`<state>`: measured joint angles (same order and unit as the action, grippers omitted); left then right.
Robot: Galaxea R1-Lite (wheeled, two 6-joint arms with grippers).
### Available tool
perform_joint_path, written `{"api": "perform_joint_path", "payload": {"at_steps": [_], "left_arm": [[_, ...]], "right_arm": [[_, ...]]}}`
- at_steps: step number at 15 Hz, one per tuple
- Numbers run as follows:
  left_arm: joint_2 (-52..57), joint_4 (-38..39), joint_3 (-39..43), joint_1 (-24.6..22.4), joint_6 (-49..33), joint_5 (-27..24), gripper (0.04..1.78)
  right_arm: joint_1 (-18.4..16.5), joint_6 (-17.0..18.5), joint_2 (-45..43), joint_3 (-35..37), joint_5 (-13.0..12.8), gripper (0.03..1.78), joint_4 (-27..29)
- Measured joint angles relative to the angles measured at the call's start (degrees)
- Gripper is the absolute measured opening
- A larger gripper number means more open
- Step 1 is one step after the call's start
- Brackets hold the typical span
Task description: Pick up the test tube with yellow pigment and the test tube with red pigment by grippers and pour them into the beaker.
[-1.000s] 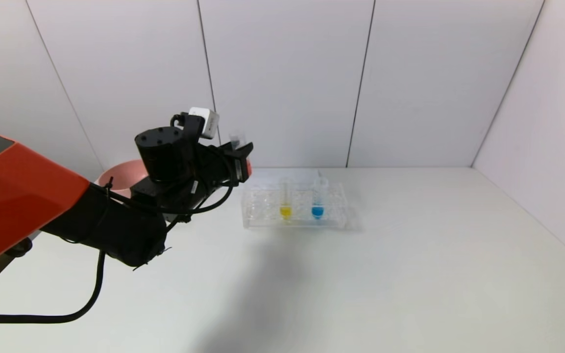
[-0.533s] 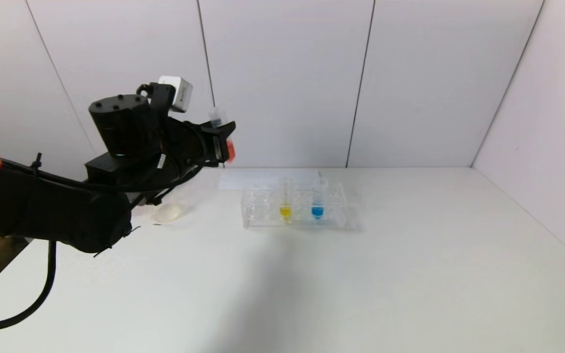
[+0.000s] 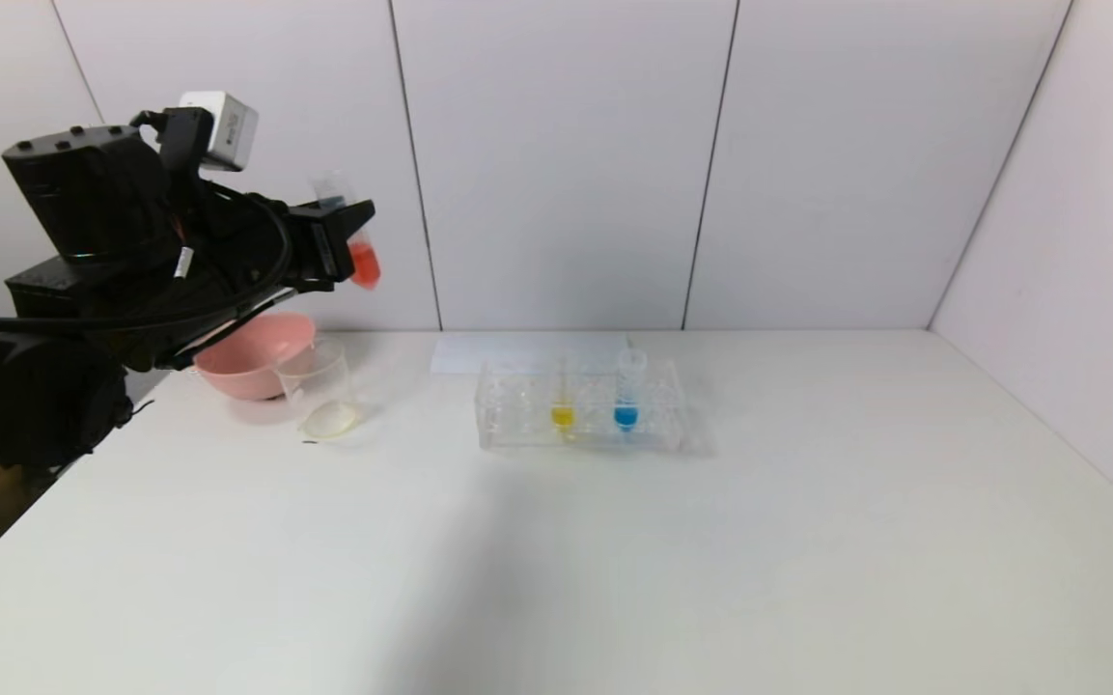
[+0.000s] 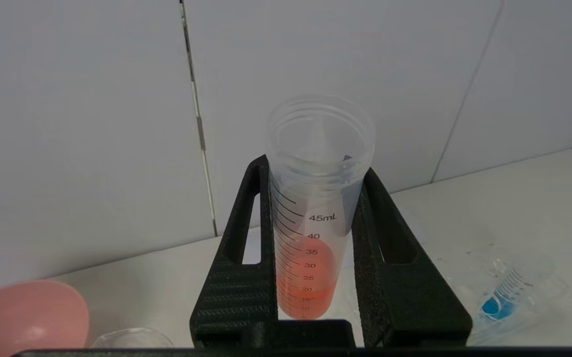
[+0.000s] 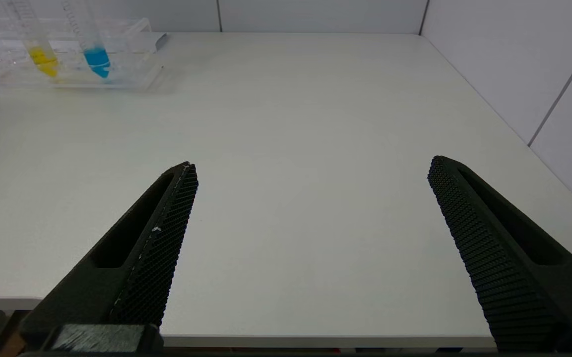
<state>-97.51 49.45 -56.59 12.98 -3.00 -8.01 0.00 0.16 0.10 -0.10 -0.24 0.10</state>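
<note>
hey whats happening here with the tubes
The left gripper holds the test tube with red pigment in its jaws, raised above the beaker beside the pink bowl. The test tube with yellow pigment stands in the rack by a blue tube. The right gripper waits open.

Red tube (image 3: pixel 360 253) motion-blurred in head view, middle part hidden by left tool (image 3: pixel 339 236). Beaker (image 4: pixel 132 338) and pink bowl (image 4: pixel 25 316) cut off in left wrist view. Right tool (image 5: pixel 310 171) outside head view.
</note>
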Motion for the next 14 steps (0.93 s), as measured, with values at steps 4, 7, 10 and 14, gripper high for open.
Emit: {"api": "perform_joint_path", "payload": {"at_steps": [4, 7, 10, 14], "left_arm": [[1.8, -0.8, 0.6, -6.8, -0.2, -3.7, 0.45], [2.2, -0.8, 0.7, -11.8, -0.2, -6.0, 0.45], [2.1, -0.8, 1.1, -17.0, -0.2, -8.3, 0.45], [1.6, -0.8, 2.0, -22.4, -0.2, -9.2, 0.45]], "right_arm": [[0.0, 0.0, 0.0, 0.0, 0.0, 1.7, 0.0], [0.0, 0.0, 0.0, 0.0, 0.0, 1.7, 0.0], [0.0, 0.0, 0.0, 0.0, 0.0, 1.7, 0.0], [0.0, 0.0, 0.0, 0.0, 0.0, 1.7, 0.0]]}}
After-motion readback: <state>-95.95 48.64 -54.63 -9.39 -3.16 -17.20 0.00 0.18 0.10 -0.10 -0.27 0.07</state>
